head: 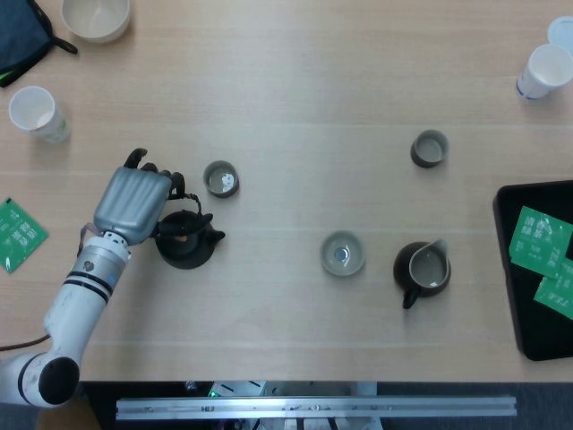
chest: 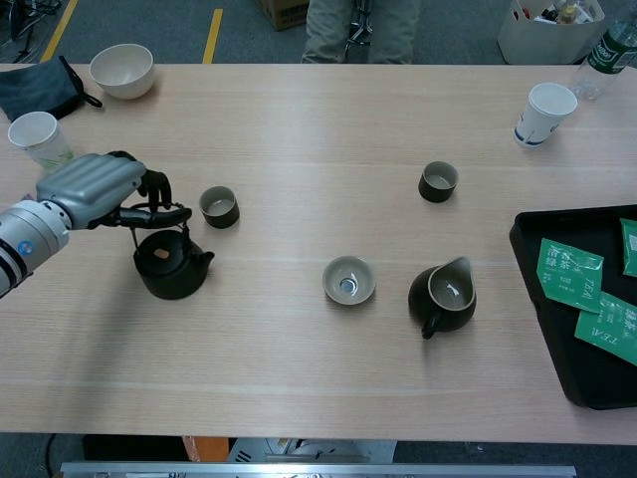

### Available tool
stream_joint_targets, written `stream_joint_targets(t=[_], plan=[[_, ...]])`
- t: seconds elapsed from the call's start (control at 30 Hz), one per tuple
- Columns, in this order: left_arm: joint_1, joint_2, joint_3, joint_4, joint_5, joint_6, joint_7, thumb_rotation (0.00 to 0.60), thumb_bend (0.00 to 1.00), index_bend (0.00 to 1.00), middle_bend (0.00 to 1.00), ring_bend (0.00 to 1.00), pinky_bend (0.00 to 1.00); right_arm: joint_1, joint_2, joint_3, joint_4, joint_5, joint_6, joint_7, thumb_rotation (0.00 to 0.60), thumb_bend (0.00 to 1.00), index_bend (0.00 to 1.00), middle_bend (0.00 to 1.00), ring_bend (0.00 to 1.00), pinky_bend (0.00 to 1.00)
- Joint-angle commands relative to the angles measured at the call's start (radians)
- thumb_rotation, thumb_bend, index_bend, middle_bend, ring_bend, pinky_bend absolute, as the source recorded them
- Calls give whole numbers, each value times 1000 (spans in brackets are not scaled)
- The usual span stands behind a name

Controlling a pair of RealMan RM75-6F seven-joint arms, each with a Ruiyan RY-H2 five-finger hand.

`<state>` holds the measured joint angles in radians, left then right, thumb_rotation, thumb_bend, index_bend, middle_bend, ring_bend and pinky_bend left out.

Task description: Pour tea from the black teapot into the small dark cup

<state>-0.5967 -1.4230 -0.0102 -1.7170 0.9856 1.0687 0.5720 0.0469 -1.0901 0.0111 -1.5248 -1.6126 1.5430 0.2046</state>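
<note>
Left of the small dark cup sits the black teapot, round squat body, matte black, brownish knob on the lid, short spout pointing right, thin wire bail handle arching over the top. Cup is just up-right of the teapot, not touching, dark outside, pale inside. Left hand over the teapot's left side, fingers curled around the wire handle, gripping it; grey back of hand faces up. Cannot tell if the teapot is lifted or resting on the desk. Right hand not seen in either view.

Head view, top-down: hand covers part of the teapot's left edge, handle mostly hidden; a green tea packet lies well left of the teapot, cut out of the chest view. Chest view, angled: handle loop plainly visible above the lid with dark fingertips hooked on it, teapot side wall shows; also a person's legs beyond the far desk edge and a bottle at top right.

Right of the teapot: a pale open cup, then a dark pitcher, another dark cup further up. Far right, a black tray with green packets. Up-left of the teapot: paper cup, white bowl.
</note>
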Motion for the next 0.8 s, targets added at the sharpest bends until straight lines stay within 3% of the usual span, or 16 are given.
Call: stream_joint_targets(t=[0.03, 0.27, 0.8], plan=[[5, 1, 8, -8, 15, 8, 5, 47, 133, 406, 448, 320, 111, -1, -1, 0, 3, 0, 1, 3, 600, 146, 334, 325, 221, 238], [14, -5, 21, -16, 48, 32, 25, 46, 133, 458, 494, 347, 111, -3, -4, -2, 11, 3, 1, 9, 600, 146, 334, 325, 221, 238], [29, -9, 44, -65, 59, 58, 89, 48, 132, 464, 514, 360, 111, -1, -8, -1, 22, 8, -7, 15, 600, 146, 335, 325, 221, 238]])
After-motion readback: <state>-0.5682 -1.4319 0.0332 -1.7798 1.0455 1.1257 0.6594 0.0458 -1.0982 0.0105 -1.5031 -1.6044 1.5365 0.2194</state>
